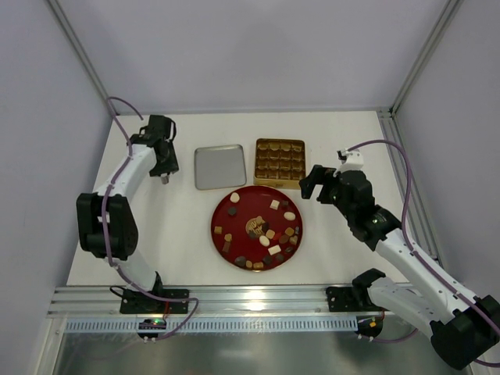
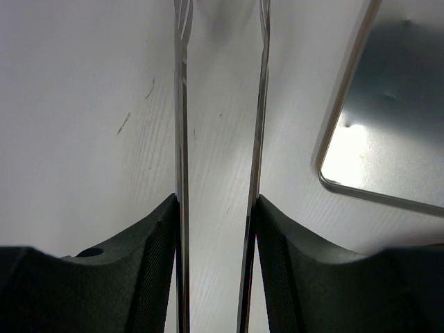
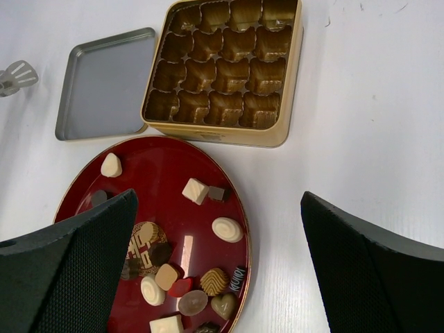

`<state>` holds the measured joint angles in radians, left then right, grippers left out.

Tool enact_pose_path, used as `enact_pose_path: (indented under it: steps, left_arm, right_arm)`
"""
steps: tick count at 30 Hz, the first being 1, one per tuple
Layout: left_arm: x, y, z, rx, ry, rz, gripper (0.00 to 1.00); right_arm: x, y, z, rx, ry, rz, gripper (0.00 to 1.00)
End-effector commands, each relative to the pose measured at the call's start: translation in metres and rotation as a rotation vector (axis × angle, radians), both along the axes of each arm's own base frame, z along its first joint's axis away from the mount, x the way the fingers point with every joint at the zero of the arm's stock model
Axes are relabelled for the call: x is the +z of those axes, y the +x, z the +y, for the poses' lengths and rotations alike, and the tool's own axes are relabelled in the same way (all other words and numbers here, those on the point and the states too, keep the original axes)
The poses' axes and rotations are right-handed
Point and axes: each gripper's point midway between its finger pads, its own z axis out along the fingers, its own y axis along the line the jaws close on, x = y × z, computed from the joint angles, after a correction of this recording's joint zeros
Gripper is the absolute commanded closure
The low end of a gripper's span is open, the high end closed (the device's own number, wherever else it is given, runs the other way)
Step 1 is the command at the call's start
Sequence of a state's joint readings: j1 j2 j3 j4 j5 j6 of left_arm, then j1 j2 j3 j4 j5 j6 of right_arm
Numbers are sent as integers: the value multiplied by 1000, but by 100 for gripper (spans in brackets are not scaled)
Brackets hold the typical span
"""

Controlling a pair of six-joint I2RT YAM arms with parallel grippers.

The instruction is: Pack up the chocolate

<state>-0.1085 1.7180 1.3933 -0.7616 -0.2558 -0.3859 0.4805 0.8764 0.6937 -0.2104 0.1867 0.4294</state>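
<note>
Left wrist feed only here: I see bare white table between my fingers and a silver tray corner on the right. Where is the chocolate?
Observer: The chocolate all lies on a red plate, on the near side of the silver tray and a little to its right.
Operator: And the tin?
Observer: The gold tin stands just right of that tray, and every compartment that shows is empty.
Operator: Is the right arm busy?
Observer: No, the right gripper hangs open just right of the tin and plate, holding nothing.
</note>
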Motion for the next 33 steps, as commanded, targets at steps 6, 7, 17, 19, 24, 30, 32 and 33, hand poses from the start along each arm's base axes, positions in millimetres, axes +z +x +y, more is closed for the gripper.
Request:
enact_pose_path:
  steps: [6, 7, 17, 19, 24, 30, 32, 33]
  left_arm:
    - [58, -26, -15, -48, 4, -80, 53]
    - [62, -28, -18, -54, -1, -87, 53]
    - [108, -65, -48, -156, -61, -169, 56]
    - [117, -76, -55, -180, -76, -183, 55]
    - [128, -101, -72, -244, -124, -193, 55]
    - [142, -131, -95, -336, -194, -208, 55]
    - [145, -142, -105, -373, -212, -208, 55]
    - [144, -146, -108, -387, -218, -203, 55]
  right_arm:
    - [13, 4, 2, -8, 34, -44, 0]
    - [13, 4, 2, -8, 33, -43, 0]
    - [12, 3, 1, -10, 26, -37, 0]
    - [11, 3, 1, -10, 24, -33, 0]
    - [10, 5, 1, -11, 16, -31, 0]
    - [11, 5, 0, -13, 10, -32, 0]
    - [10, 5, 0, -13, 7, -28, 0]
    - [10, 6, 0, -15, 7, -26, 0]
